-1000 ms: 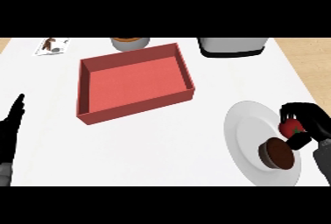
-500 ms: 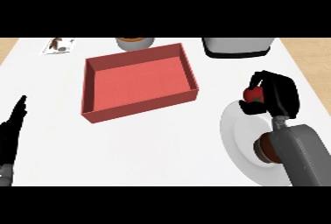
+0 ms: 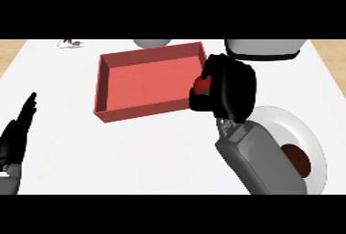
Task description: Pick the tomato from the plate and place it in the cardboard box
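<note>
A red tomato [image 3: 202, 86] peeks out from my right hand [image 3: 228, 89], whose fingers are curled round it, held in the air at the right wall of the red open box [image 3: 145, 83]. Most of the tomato is hidden by the hand. Nearer to me and to the right, the white plate [image 3: 294, 129] lies on the counter, with a dark brown round food item [image 3: 298, 159] still on it; my right forearm covers the plate's left part. At the view's left edge my left hand [image 3: 20, 126] rests open, fingers up.
A grey and black pot [image 3: 263, 48] stands at the back right, close behind my right hand. A grey bowl [image 3: 151, 43] sits behind the box, and a small object [image 3: 72, 44] lies at the back left. The counter's wooden edges show at both top corners.
My right hand lifted the tomato off the plate and carried it left and forward to the box's right wall. The left hand stayed in place.
</note>
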`<state>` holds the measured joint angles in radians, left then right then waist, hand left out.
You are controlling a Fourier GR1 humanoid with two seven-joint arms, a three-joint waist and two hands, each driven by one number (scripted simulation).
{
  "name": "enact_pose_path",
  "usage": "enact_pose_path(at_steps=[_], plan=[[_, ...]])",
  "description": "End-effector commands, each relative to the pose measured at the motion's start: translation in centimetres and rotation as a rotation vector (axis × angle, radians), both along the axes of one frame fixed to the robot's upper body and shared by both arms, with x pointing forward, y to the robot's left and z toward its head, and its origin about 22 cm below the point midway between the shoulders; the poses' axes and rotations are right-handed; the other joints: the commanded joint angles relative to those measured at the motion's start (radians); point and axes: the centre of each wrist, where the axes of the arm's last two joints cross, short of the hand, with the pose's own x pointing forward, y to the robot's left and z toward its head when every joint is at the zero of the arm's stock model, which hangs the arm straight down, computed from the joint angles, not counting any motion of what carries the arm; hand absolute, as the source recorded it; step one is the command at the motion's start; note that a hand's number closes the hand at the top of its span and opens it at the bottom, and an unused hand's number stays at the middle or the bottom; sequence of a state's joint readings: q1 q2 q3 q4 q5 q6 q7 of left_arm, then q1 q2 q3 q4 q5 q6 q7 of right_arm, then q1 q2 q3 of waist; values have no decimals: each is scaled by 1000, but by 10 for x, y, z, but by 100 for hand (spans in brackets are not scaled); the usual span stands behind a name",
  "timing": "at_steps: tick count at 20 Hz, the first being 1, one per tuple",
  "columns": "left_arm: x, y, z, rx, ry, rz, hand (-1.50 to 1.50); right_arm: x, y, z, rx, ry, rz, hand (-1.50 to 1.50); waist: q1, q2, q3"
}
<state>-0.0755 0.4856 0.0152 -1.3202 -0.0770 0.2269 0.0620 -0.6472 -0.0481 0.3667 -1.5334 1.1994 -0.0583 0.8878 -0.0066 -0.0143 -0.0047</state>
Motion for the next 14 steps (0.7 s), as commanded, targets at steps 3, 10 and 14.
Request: enact_pose_path(at_steps=[3,10,14], plan=[[22,-7,11,-12,-36,-34,0,20,55,54,98,-34,-69,150,30,18,4],[21,-18,-5,-8,-19,-53,0,67,63,52,233,25,-93,150,51,27,3],[14,-10,4,-15,-27,-81,0,101,54,55,267,17,-111,150,73,32,4]])
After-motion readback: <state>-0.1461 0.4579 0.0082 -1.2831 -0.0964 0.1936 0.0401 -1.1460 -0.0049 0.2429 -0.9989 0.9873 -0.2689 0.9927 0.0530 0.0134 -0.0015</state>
